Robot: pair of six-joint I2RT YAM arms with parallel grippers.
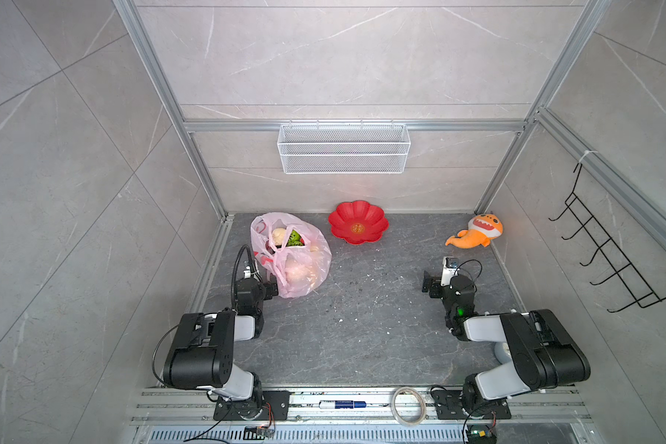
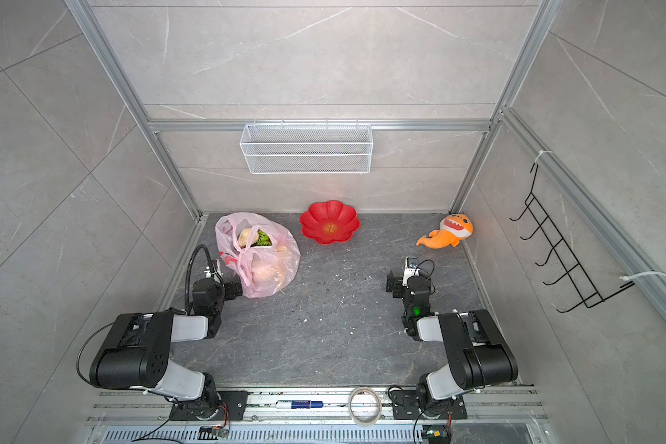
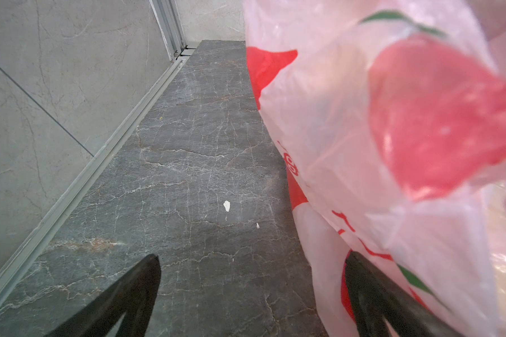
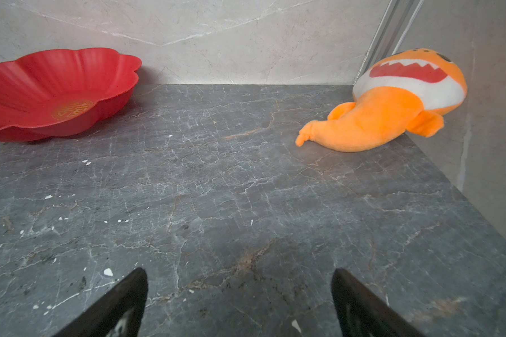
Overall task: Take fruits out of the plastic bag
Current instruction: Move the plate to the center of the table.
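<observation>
the plastic bag (image 1: 290,265) sits far left on the table (image 1: 362,307), near the red plate (image 1: 358,223), fruits (image 1: 285,237) inside it; the left gripper (image 3: 253,258) gapes wide, empty, one finger (image 3: 370,291) against the bag; the right gripper (image 4: 239,271) gapes wide, empty, well apart

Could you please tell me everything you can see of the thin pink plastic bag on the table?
The thin, translucent pink plastic carrier bag has red apple prints with green leaves, and loop handles. It lies slumped and bulging on the dark stone-look tabletop, far left, beside the red flower-shaped plate. Its mouth gapes upward, showing a lumpy beige fruit and a bumpy green one; paler shapes show through the film. The film lies against one finger of the open left gripper.
</observation>
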